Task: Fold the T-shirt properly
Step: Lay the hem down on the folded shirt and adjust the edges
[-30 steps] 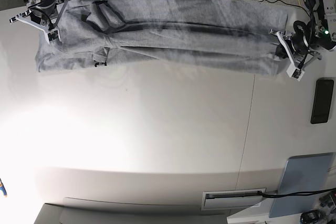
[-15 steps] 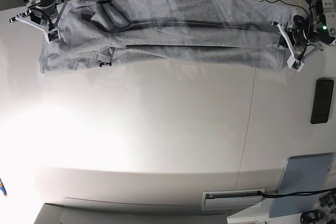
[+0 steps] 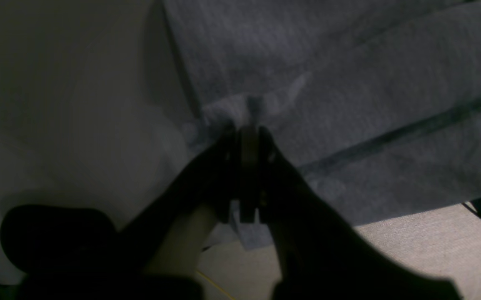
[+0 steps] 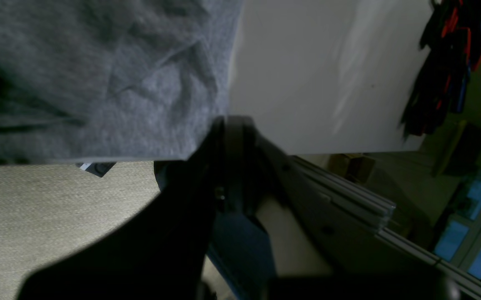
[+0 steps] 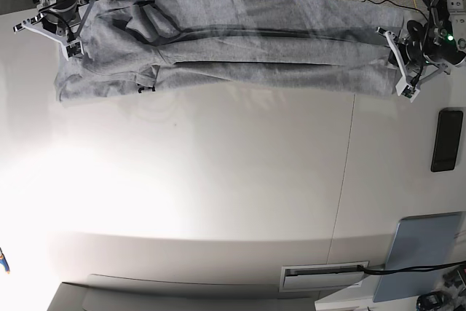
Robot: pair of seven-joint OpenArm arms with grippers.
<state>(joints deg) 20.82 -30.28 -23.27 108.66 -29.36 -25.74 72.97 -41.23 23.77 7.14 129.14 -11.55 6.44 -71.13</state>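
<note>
Stretching the big heather-grey cotton T-shirt (image 5: 233,41) along the white surface's (image 5: 218,180) far edge.
Left end effector (image 3: 248,125) and right end effector (image 4: 223,125) each pinch cloth; pull evenly, keeping it flat.

Both arms are black-bodied, with a green indicator light glowing on each wrist housing. The left gripper (image 5: 400,63) and the right gripper (image 5: 48,33) carry long dark fingers. In the wrist views they appear as dark silhouettes.

Matt heathered cloth T-shirt (image 5: 240,41)
</note>
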